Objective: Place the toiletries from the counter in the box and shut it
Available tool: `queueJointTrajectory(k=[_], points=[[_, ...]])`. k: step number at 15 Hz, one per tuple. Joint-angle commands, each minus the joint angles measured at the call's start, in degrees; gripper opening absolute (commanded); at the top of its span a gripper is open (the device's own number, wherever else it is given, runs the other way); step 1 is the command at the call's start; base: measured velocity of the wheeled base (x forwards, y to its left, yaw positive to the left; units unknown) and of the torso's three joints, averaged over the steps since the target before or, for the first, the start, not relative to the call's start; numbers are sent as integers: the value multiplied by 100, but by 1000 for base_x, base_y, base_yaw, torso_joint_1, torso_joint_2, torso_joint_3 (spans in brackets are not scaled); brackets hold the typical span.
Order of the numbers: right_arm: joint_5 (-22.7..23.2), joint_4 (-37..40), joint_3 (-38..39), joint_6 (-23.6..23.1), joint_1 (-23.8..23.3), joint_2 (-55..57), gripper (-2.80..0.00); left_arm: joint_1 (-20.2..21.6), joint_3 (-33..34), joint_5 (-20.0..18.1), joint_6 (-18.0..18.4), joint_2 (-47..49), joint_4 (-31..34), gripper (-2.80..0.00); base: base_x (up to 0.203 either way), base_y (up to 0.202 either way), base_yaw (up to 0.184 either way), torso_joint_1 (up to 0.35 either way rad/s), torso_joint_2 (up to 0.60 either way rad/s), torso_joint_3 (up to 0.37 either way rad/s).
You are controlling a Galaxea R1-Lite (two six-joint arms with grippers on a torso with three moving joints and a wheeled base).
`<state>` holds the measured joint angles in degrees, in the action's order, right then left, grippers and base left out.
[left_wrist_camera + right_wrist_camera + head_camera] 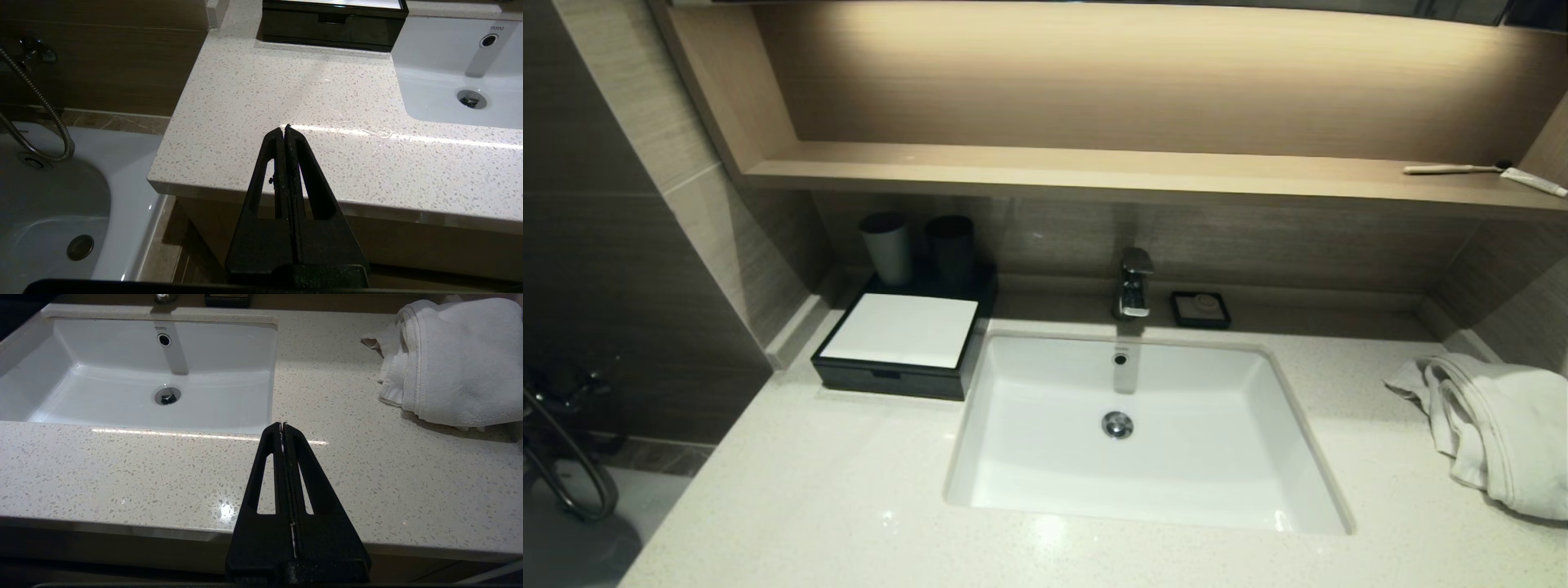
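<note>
A black box with a white lid lying flat on it stands on the counter left of the sink; its front also shows in the left wrist view. A toothbrush and a small white tube lie on the wooden shelf at the far right. My left gripper is shut and empty, held near the counter's front left corner. My right gripper is shut and empty, over the counter's front edge right of the sink. Neither gripper shows in the head view.
A white sink with a chrome tap is set in the speckled counter. Two dark cups stand behind the box. A black soap dish is behind the sink. A white towel lies at the right. A bathtub is left of the counter.
</note>
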<state>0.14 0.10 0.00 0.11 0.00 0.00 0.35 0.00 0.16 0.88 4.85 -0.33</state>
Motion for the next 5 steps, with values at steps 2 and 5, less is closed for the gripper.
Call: queueJointTrajectory(k=[2,5], points=[[3,-1,0,-2,0,9,-280,9,0,2,0,16,-2,-280,0,0,0,0,0,0],[3,-1,0,-2,0,9,-280,0,0,2,0,16,-2,-280,0,0,0,0,0,0]])
